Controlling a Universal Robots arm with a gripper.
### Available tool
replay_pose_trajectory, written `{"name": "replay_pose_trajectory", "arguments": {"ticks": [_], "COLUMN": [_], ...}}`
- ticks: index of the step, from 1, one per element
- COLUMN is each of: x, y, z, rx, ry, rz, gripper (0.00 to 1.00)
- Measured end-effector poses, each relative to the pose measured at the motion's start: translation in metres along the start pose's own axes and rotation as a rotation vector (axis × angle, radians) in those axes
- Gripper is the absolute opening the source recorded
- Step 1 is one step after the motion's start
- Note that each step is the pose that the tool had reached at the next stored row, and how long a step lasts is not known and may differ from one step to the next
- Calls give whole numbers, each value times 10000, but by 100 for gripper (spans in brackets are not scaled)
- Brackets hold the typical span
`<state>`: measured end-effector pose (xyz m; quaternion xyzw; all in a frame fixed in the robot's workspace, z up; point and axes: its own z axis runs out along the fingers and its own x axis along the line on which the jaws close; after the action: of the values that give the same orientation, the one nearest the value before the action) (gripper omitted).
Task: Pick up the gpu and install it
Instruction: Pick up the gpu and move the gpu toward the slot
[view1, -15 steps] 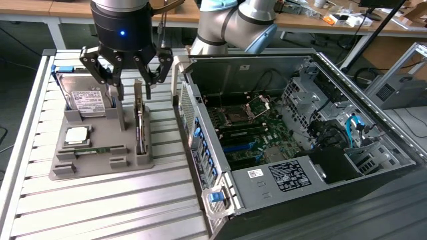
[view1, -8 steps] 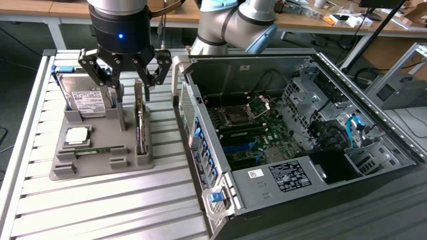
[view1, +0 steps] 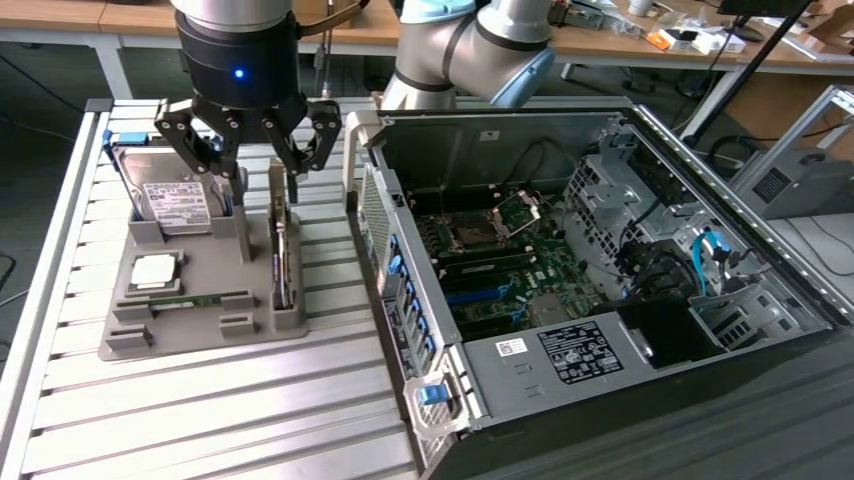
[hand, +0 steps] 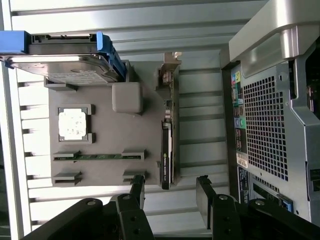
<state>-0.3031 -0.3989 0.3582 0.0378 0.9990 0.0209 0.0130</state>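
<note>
The gpu (view1: 279, 250) is a thin card standing on edge in the right-hand slot of a grey holder (view1: 187, 335), on the exterior view's left. In the wrist view the gpu (hand: 167, 135) shows edge-on, dark with a small green logo. My gripper (view1: 263, 170) hangs above the near end of the card, open and holding nothing. From the wrist camera the gripper (hand: 171, 194) has one of its black fingers (hand: 137, 192) on each side of the card's line, apart from it. The open computer case (view1: 400, 300) lies beside the holder, its motherboard (view1: 514, 270) exposed.
The holder (hand: 100, 127) also carries a silver hard drive (view1: 174, 200) in a blue bracket, a square processor (view1: 154, 270) and a green memory stick (view1: 200, 300). It rests on a slatted metal table (view1: 200, 420). The case's perforated rear wall (hand: 265, 125) stands close beside the gpu.
</note>
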Motion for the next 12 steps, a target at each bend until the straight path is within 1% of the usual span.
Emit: {"name": "replay_pose_trajectory", "arguments": {"ticks": [12], "x": [11], "y": [-3], "z": [50], "rx": [0], "ry": [0], "rz": [0], "gripper": [54]}}
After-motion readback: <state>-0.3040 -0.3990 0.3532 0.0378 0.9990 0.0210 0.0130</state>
